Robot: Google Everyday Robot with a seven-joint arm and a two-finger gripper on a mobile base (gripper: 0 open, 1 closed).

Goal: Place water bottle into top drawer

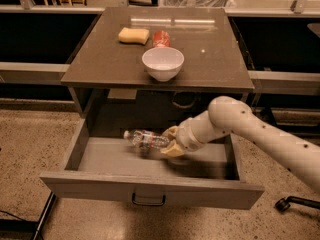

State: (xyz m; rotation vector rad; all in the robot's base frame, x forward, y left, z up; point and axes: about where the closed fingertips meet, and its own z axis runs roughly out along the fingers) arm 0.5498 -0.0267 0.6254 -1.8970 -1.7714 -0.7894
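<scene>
The top drawer (150, 190) is pulled wide open below the table; its grey front panel carries a small dark handle (148, 200). The water bottle (145, 138), clear with a white cap and reddish label band, lies on its side just above the drawer floor, cap pointing left. My gripper (169, 142) is inside the drawer at the bottle's right end and is letting go of the bottle's base. The white arm reaches in from the right.
On the table top (100, 64) stand a white bowl (163, 63), a red can (161, 38) behind it and a yellow sponge (133, 35). The drawer's side walls and the table's front edge hem the arm in. A chair castor (282, 204) is on the floor at right.
</scene>
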